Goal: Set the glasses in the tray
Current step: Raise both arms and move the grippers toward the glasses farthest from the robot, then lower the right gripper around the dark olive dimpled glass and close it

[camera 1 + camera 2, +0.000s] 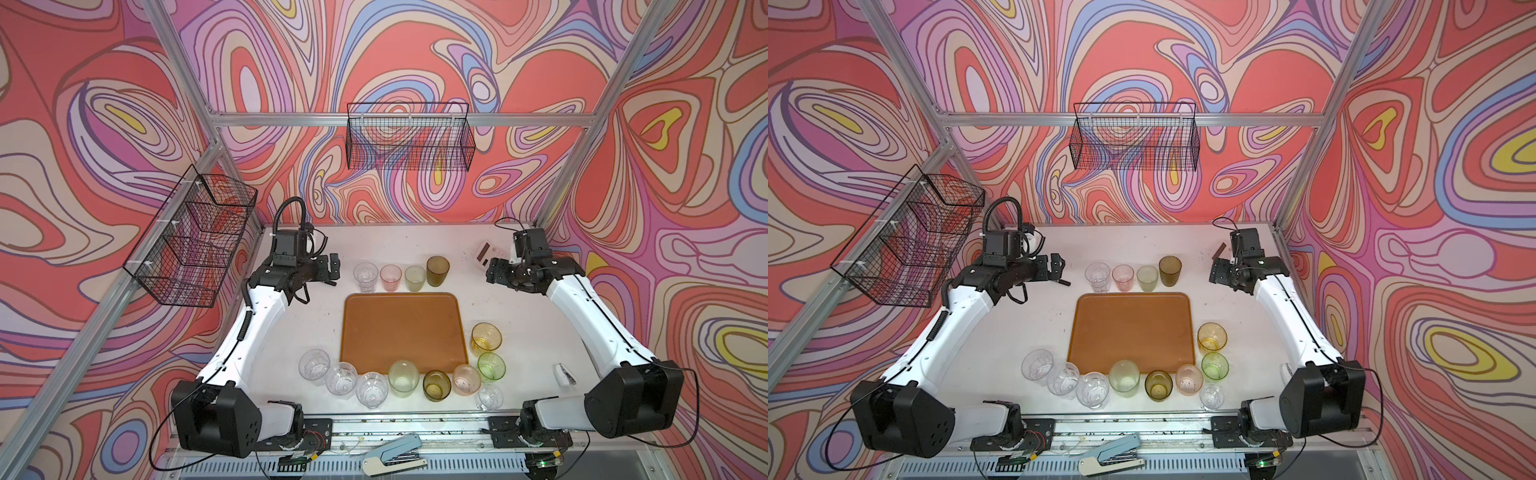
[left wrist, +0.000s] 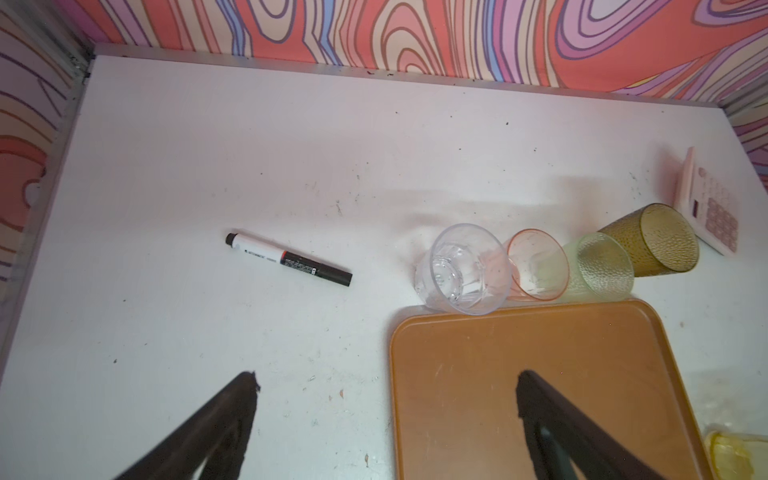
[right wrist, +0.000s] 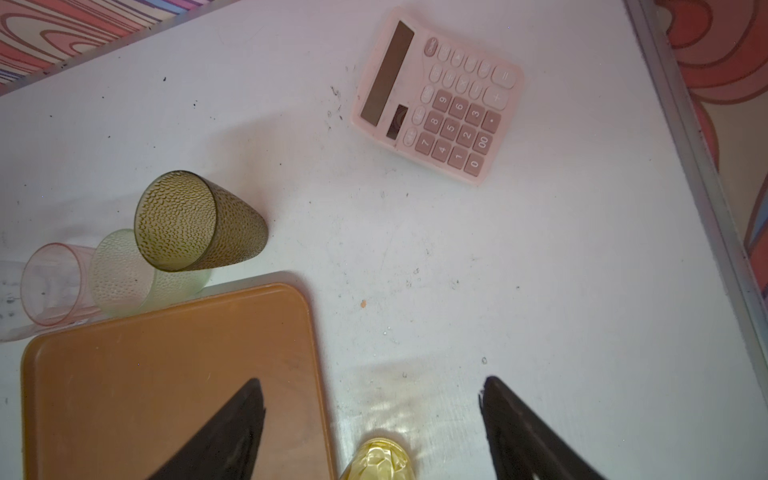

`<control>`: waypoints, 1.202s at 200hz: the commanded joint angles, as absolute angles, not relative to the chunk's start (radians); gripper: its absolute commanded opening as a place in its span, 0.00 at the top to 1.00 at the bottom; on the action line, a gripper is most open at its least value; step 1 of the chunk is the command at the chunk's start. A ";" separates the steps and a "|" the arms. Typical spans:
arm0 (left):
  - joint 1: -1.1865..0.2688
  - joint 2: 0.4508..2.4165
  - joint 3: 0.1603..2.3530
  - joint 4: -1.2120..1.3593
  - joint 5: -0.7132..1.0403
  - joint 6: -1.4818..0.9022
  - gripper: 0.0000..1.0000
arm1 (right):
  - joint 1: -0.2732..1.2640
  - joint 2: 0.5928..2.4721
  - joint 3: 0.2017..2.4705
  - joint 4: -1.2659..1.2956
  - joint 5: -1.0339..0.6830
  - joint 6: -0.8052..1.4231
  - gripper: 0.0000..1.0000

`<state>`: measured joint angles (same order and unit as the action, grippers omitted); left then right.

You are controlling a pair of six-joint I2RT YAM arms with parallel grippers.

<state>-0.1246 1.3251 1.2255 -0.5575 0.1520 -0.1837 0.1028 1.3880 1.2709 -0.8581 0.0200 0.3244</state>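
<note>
We see the left jaws and the right jaws both spread wide and holding nothing, above the tabletop (image 1: 415, 245) off the far corners of the tray (image 1: 401, 328), while the glasses (image 1: 390, 277) stand around it on the tabletop, four along its far edge, the rest by its near edge and right side.

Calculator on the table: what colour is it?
The calculator is pale pink with darker dusty-pink number keys, best seen in the right wrist view.

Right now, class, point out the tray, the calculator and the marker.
tray (image 1: 401, 332): in a top view, bare floor at its middle.
calculator (image 3: 438, 97): right wrist view, keypad.
marker (image 2: 289, 259): left wrist view, mid-barrel.
</note>
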 commanded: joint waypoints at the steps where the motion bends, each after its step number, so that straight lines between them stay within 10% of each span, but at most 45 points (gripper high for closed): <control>1: -0.123 1.347 1.259 -0.626 0.256 -0.162 0.00 | 0.107 1.395 1.313 -0.886 -0.040 0.316 0.19; 240: -0.123 1.339 1.215 -0.569 0.370 -0.212 0.01 | 0.221 1.979 1.757 -0.842 -0.094 0.267 0.36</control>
<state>-0.1246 1.3464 1.2243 -0.5793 0.3580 -0.2062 0.2096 1.9362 1.7073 -0.8429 -0.0845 0.2775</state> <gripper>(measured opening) 0.988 0.654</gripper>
